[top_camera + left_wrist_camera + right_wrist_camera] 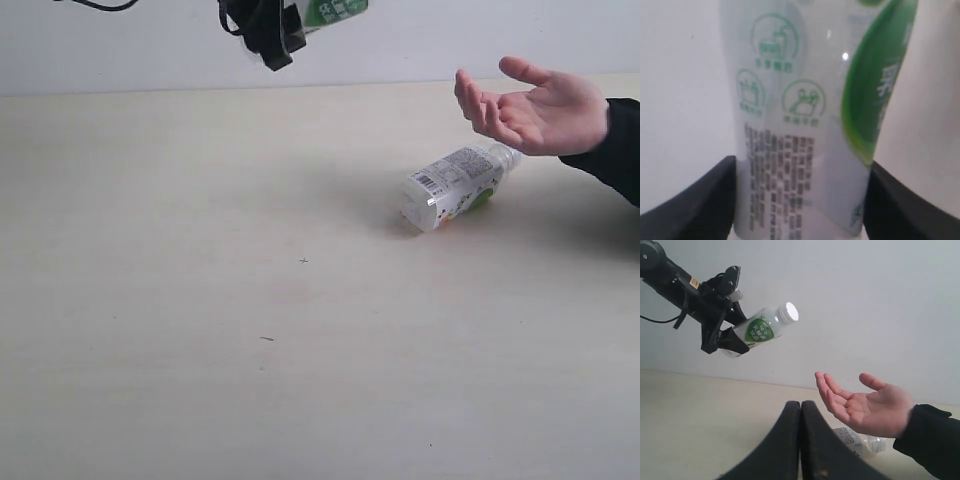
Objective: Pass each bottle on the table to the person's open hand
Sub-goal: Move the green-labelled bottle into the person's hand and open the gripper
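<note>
High above the table (200,330), my left gripper (268,35) is shut on a clear bottle with a white-and-green label (335,10). Up close, the label (805,125) fills the left wrist view, with a black finger (715,200) on either side. From the right wrist view the held bottle (762,327) lies sideways in the air, white cap toward the person's open hand (870,407). The hand (535,110) is palm up at the right. Another white-and-green bottle (455,185) lies on its side below the hand. My right gripper (801,407) is shut and empty.
A pale wall runs behind the table's far edge (200,88). The person's dark sleeve (620,145) enters from the right. A few tiny dark specks (303,261) mark the tabletop.
</note>
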Controlling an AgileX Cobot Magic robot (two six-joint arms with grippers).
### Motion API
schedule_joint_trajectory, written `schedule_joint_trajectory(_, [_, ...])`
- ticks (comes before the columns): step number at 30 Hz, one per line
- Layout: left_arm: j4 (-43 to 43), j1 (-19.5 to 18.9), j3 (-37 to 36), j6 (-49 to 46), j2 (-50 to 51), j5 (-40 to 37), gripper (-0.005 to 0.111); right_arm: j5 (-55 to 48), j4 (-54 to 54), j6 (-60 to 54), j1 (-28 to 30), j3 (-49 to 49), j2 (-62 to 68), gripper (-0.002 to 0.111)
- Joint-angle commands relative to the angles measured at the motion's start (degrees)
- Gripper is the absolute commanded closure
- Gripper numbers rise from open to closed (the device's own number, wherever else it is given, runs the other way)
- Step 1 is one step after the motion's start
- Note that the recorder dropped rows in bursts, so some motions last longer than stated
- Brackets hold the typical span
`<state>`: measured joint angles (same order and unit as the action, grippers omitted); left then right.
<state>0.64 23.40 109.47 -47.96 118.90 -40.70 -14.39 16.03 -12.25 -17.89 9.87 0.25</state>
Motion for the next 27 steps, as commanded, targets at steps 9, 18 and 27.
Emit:
schedule_joint_trajectory(9, [-1.6, 2.79, -0.02, 43.7, -7.37, -14.66, 0.107, 0.28, 0.1, 0.03, -0.15, -0.24, -0.25, 0.108])
schedule_joint_trajectory(18, [-1.34, 9.31, -0.02, 58.33, -9.14, -19.29, 0.107, 0.28, 0.1, 0.03, -0.15, -0.24, -0.25, 0.108])
schedule_joint_trajectory(27, [2.76, 16.84, -0.02, 68.85, -9.14, -14.32, 0.107, 0.28, 0.1, 0.03, -0.15, -0.24, -0.25, 0.108])
